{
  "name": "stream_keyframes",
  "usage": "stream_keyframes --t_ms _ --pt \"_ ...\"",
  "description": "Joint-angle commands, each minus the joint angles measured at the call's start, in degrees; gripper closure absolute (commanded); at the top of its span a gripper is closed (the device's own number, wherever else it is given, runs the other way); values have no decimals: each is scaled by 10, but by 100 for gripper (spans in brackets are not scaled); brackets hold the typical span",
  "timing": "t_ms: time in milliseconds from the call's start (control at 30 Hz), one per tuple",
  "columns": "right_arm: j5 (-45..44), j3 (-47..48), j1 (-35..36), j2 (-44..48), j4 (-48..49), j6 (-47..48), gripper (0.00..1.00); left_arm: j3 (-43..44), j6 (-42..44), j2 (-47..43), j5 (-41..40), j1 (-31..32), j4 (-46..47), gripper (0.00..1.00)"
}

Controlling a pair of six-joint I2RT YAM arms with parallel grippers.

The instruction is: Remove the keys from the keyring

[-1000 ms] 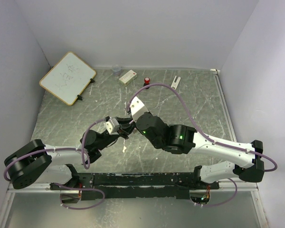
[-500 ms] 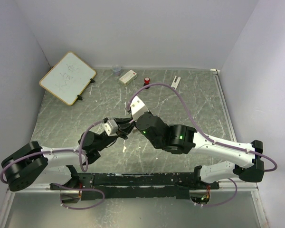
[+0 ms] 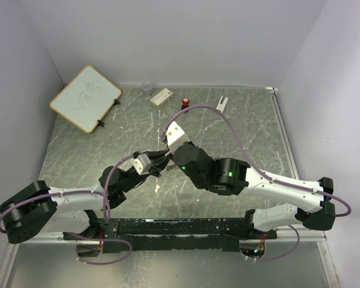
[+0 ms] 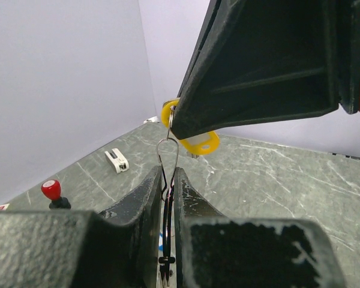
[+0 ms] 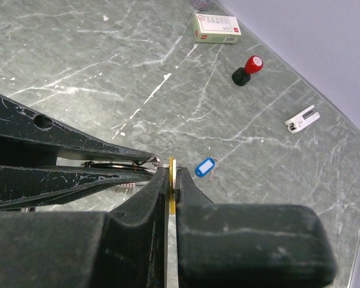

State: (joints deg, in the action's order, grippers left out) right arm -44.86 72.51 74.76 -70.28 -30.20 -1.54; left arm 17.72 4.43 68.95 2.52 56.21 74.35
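My left gripper [image 3: 158, 161] is shut on the keyring [image 4: 167, 139], a thin silvery wire loop that stands up from between its fingers [image 4: 145, 191]. My right gripper [image 5: 171, 165] meets it above the table's middle and is shut on the yellow-headed key [image 5: 171, 180], which still hangs on the ring; its head also shows in the left wrist view [image 4: 199, 143]. A plain metal key [image 5: 126, 186] hangs below the ring. The blue-headed key [image 5: 204, 167] lies loose on the table beneath the grippers.
The whiteboard [image 3: 85, 98] leans at the back left. A white box [image 3: 161, 96], a red-capped black bottle [image 3: 185, 102], a small clear cup [image 3: 146, 88] and a white clip [image 3: 222, 103] lie along the back edge.
My left arm has shifted, its wrist moving slightly right and nearer. Both grippers keep their grips where they meet. The right arm has hardly moved.
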Motion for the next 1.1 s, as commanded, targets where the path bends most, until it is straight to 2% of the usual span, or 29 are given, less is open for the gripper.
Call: stream_keyframes --t_ms 0,133,367,900,1067 --pt "-29 1 1 20 8 -4 100 -6 31 -13 -13 7 -32 93" --pt "-27 6 1 15 0 -7 100 -15 31 -25 -4 7 -21 93" --pt "-16 8 1 7 0 -7 100 -13 22 -20 -5 7 -3 84" --pt "-2 2 1 3 5 -6 100 -1 -5 17 7 7 37 78" --pt "-1 1 1 2 4 -6 100 4 -14 28 10 7 48 71"
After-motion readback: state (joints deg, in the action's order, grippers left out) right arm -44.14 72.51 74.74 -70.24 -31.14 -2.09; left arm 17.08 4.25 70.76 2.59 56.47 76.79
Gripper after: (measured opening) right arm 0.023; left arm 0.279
